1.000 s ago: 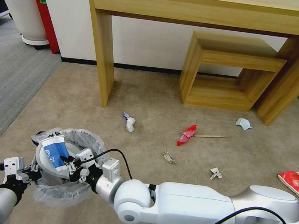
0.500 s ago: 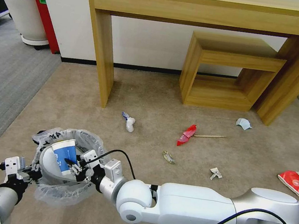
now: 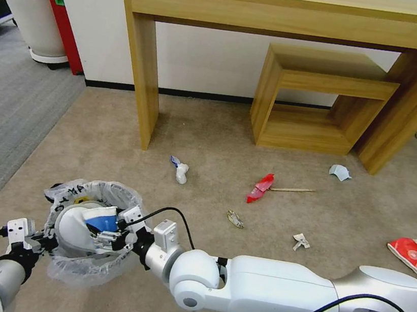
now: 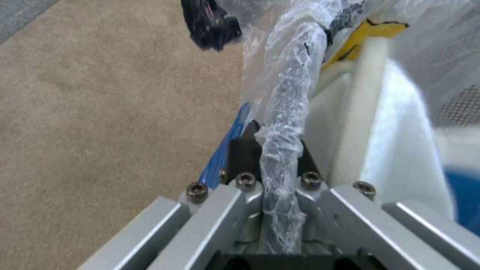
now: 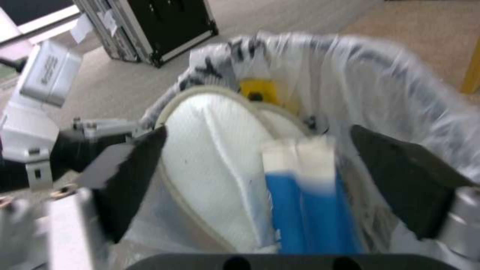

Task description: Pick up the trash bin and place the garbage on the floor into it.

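Nearest the trash bin (image 3: 91, 197), the right end effector (image 3: 105, 237) is showing dark, flat fingers (image 5: 127, 180) on a silver metal mount, with a small white box on its wrist. Behind it, the right arm is running back in glossy white rounded shells joined by a ball-like elbow with a round dark cap, and a black cable is looping along it. The left end effector (image 4: 272, 150) is showing brushed aluminium brackets, four hex-socket screws and black fingers; a white box is sitting on its wrist too.
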Tool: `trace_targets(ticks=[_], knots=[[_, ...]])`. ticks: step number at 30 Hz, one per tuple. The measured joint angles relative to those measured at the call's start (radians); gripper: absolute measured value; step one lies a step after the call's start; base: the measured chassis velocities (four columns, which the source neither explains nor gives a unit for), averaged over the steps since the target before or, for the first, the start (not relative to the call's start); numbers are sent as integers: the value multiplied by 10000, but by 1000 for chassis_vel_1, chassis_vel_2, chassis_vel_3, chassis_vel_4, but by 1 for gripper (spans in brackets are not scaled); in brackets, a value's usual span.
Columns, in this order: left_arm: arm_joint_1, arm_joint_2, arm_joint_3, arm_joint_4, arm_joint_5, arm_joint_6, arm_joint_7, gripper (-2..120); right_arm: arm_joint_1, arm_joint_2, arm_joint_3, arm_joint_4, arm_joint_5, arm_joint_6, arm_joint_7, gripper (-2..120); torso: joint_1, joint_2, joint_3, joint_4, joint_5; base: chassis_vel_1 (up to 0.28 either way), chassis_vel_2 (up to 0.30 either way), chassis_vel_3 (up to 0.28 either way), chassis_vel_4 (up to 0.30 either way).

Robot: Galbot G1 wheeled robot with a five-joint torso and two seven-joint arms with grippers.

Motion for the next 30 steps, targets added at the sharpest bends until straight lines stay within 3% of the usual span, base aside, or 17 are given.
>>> trace_targets(ticks=[10, 16, 19, 21, 23, 24, 26, 30], knots=[[143, -101, -72, -96, 30, -24, 5, 1, -369, -227, 818, 264, -348, 408, -355, 100, 0, 0, 0, 1, 0, 0, 0, 0, 0], [277, -180, -142, -262, 107, -31, 12, 1, -1034, -510, 2242, 510, -584, 718, -642, 100, 0, 0, 0, 3, 2, 0, 0, 0, 0], [301, -191, -157, -319, 365, -100, 116, 1, -1768, -1274, 3910, 681, -770, 837, -838, 100, 0, 0, 0, 1, 2, 0, 0, 0, 0], [312, -182, -156, -345, 380, -108, 134, 1, -2017, -1595, 4468, 739, -875, 958, -894, 100, 0, 0, 0, -1, 1, 0, 0, 0, 0], [268, -101, -122, -367, 386, -122, 171, 1, -2868, -2362, 6159, 876, -1237, 1334, -960, 100, 0, 0, 0, -2, 4, 0, 0, 0, 0], [268, -101, -122, -367, 386, -122, 171, 1, -2868, -2362, 6159, 876, -1237, 1334, -960, 100, 0, 0, 0, -2, 4, 0, 0, 0, 0], [196, -30, -82, -380, 426, -143, 218, 1, -4003, -2927, 7842, 1096, -1771, 1484, -1060, 100, 0, 0, 0, -4, 3, 0, 0, 0, 0], [189, -40, -55, -448, 422, -177, 296, 1, -4944, -3111, 9002, 1225, -2324, 1566, -879, 100, 0, 0, 0, 0, 3, 0, 0, 0, 0]])
